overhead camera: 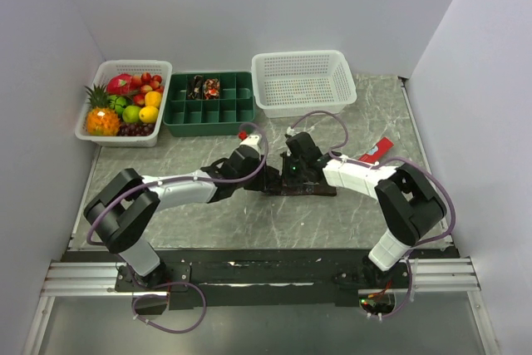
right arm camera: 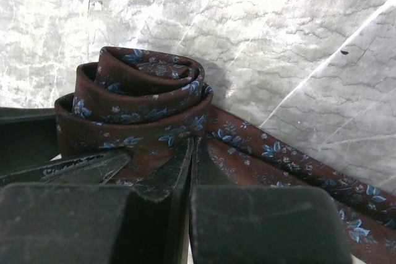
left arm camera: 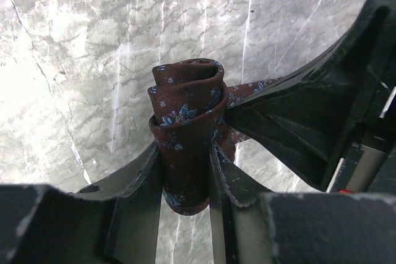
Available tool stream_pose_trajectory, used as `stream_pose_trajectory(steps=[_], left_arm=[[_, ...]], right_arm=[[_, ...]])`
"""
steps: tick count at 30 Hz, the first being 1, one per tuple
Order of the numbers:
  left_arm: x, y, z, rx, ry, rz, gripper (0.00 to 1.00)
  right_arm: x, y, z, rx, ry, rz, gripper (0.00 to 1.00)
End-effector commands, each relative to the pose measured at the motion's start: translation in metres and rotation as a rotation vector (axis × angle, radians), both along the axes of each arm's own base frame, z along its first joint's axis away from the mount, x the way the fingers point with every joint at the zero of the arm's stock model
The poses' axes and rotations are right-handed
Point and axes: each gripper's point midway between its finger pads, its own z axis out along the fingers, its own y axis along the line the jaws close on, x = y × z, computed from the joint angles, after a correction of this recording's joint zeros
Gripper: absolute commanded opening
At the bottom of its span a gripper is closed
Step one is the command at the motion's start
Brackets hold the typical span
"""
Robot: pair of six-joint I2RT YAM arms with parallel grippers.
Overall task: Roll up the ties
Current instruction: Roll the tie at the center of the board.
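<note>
left arm [overhead camera: 179, 189] and right arm [overhead camera: 357, 176] reach inward, left gripper [left arm camera: 185, 174] part-closed in a clamping hold, right gripper [right arm camera: 192, 168] pinched shut.

Green compartment tray [overhead camera: 212, 114] sits at the back of the marble table [overhead camera: 249, 222]. Fruit basket [overhead camera: 137, 64] just left of tray; white mesh basket [overhead camera: 303, 81] just right; red bar [overhead camera: 376, 152] right of tray, nearer front.

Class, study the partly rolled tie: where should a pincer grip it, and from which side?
Across the curved outer wall of the coil, from a side clear of the loose tail: squeezing there presses the layers together, as the left pincer does.
</note>
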Motion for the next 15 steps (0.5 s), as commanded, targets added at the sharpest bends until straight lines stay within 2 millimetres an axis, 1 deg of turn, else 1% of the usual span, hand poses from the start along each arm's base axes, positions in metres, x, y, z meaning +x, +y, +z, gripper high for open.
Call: stream_pose_trajectory(steps=[1, 5, 6, 7, 9, 10, 13, 14, 15], left_arm=[[0.004, -0.011, 0.019, -0.004, -0.032, -0.049, 0.28], [0.001, -0.024, 0.023, -0.011, -0.034, -0.089, 0.36], [0.0, -0.026, 0.02, -0.007, -0.029, -0.097, 0.37], [-0.004, -0.03, 0.02, -0.008, -0.026, -0.108, 0.38], [-0.004, -0.034, 0.02, -0.012, -0.027, -0.112, 0.42], [-0.007, -0.037, 0.022, -0.018, -0.03, -0.118, 0.45], [-0.007, -0.042, 0.028, -0.05, -0.039, -0.119, 0.5], [-0.009, -0.04, 0.027, -0.058, -0.033, -0.111, 0.51], [-0.009, -0.04, 0.031, -0.071, -0.042, -0.106, 0.51]], right_arm=[[0.012, 0.015, 0.011, 0.044, -0.037, -0.003, 0.0], [0.013, 0.018, 0.012, 0.066, -0.049, -0.001, 0.0], [0.013, 0.018, 0.013, 0.072, -0.05, -0.001, 0.0], [0.014, 0.019, 0.013, 0.078, -0.051, 0.0, 0.0], [0.014, 0.021, 0.014, 0.089, -0.052, 0.003, 0.0], [0.013, 0.023, 0.013, 0.092, -0.05, 0.008, 0.0], [0.014, 0.025, 0.015, 0.109, -0.054, 0.009, 0.0], [0.014, 0.025, 0.015, 0.113, -0.053, 0.011, 0.0], [0.014, 0.027, 0.016, 0.119, -0.055, 0.013, 0.0]])
